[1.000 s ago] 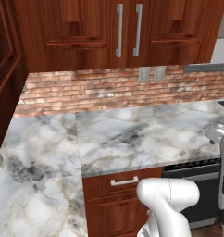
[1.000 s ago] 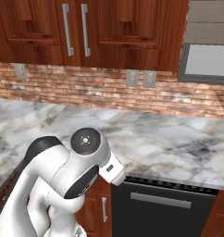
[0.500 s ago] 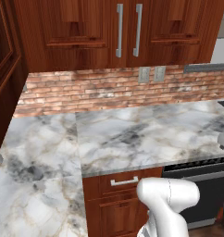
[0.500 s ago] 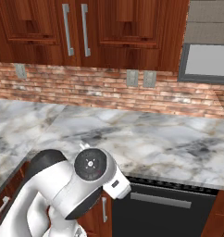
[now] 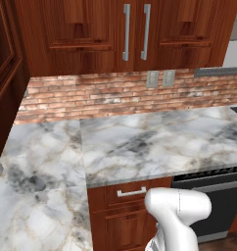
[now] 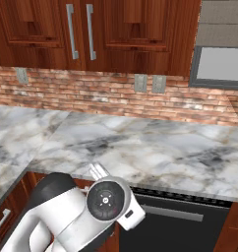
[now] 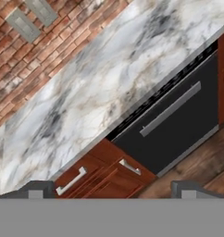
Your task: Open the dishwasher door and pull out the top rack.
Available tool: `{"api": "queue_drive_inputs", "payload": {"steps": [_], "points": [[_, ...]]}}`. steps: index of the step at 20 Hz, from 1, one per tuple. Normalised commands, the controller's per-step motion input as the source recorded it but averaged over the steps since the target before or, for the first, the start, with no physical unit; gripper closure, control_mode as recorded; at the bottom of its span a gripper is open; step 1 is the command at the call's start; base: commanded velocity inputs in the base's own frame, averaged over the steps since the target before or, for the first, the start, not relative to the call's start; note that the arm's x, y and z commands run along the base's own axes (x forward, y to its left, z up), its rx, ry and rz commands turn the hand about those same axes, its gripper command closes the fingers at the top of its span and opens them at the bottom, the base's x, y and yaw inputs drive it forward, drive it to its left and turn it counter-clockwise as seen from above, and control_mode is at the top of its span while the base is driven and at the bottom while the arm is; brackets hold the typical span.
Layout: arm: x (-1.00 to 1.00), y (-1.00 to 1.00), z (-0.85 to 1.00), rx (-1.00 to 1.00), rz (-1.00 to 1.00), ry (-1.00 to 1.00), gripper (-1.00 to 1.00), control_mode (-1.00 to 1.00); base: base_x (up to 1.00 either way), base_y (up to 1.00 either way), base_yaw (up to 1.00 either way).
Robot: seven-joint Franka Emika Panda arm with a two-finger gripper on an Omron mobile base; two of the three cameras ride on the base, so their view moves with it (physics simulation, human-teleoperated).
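The dishwasher door is a flat black panel, shut under the marble counter, with a long grey bar handle and a vented strip along its top. It also sits at the lower right in the left base view and below the counter edge in the right base view. My gripper is open and holds nothing; its two dark fingertips stand far apart. It hangs well back from the door, touching nothing. The top rack is hidden behind the shut door.
A reddish-brown drawer front with small silver handles adjoins the door on its left. The marble counter overhangs both, with a brick backsplash and wooden wall cabinets behind. Wooden floor lies in front of the door.
My arm has sunk lower in both base views, and its wrist has dropped out of the right edge of the left base view. The door stays shut.
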Motion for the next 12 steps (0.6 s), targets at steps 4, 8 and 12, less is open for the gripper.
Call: {"api": "queue_drive_inputs", "payload": {"steps": [4, 8, 12], "points": [[-0.28, -0.15, -0.04, 0.05, -0.01, -0.03, -1.00, -1.00, 0.00, 0.00, 0.00], [-0.31, -0.13, -0.07, 0.03, -0.02, -0.03, -1.00, -1.00, 0.00, 0.00, 0.00], [-0.35, -0.10, -0.08, 0.02, -0.03, -0.04, -1.00, -1.00, 0.00, 0.00, 0.00]]}}
